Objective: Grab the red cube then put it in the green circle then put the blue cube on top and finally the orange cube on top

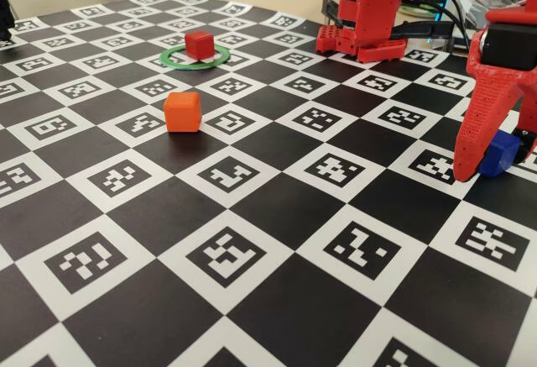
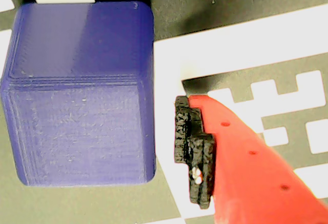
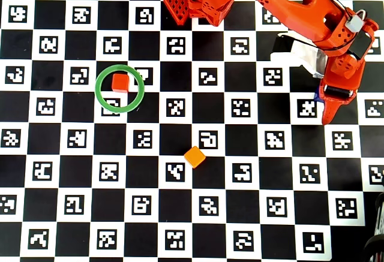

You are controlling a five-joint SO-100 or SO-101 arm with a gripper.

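showing three cubes: one red cube (image 1: 200, 44) inside green circle (image 1: 172, 60), one orange cube (image 1: 182, 112), one blue cube (image 2: 79, 93) between parted end effector (image 1: 495, 159) fingers.

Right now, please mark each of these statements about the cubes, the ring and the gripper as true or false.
1. The red cube sits inside the green circle. True.
2. The orange cube is stacked on the red cube. False: it rests alone on the board, outside the ring.
3. The gripper is at the blue cube. True.
4. The blue cube is inside the green circle. False: it lies far from it, by the gripper.
5. The gripper's pad presses the blue cube. False: in the wrist view a gap remains.
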